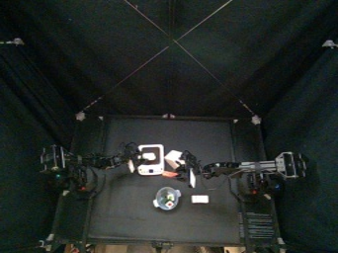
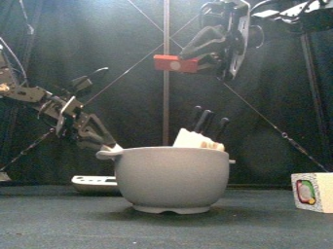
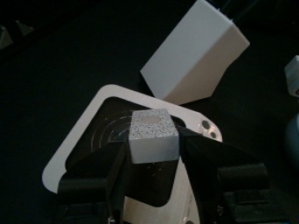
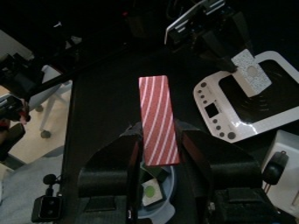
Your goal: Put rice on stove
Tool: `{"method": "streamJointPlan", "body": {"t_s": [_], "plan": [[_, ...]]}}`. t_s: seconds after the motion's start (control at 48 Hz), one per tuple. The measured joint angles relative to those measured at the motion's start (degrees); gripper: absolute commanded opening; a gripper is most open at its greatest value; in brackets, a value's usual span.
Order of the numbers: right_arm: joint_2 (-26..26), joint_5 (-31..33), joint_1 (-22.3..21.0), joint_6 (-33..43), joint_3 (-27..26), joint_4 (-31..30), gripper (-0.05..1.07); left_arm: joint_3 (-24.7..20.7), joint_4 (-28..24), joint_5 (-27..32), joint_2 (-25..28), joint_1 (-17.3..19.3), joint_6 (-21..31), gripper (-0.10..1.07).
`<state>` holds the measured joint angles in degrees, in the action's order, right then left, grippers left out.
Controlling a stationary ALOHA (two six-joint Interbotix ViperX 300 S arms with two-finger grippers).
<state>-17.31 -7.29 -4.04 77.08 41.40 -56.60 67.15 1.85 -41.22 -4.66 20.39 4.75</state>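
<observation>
Left gripper (image 3: 152, 175): you clamp a grey block (image 3: 153, 137) above the white stove (image 3: 87, 140).
Right gripper (image 4: 158, 162): clamped on the red striped box (image 4: 159, 118), frame centre.

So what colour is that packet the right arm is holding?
Red with thin white stripes; the packet shows best in the right wrist view.

Fingers (image 3: 153, 162) clasp a grey block (image 3: 152, 137) above a white stove (image 3: 111, 122).

Top cam overhead, front low, wrists close.
</observation>
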Motion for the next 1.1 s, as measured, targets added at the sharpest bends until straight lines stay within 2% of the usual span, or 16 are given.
{"method": "streamJointPlan", "body": {"t_s": [0.417, 0.792, 1.104], "plan": [[0.09, 0.00, 0.00, 0.00, 0.00, 0.00, 0.63, -0.09, -2.81, 0.44, 2.11, 0.97, -0.26, 0.60], [0.00, 0.00, 0.00, 0.00, 0.00, 0.00, 0.62, -0.09, -3.16, 2.64, 1.93, 0.79, -0.09, 0.78], [0.00, 0.00, 0.00, 0.00, 0.00, 0.00, 0.62, -0.18, -3.25, 2.81, 0.35, 0.79, 0.00, 0.79]]}}
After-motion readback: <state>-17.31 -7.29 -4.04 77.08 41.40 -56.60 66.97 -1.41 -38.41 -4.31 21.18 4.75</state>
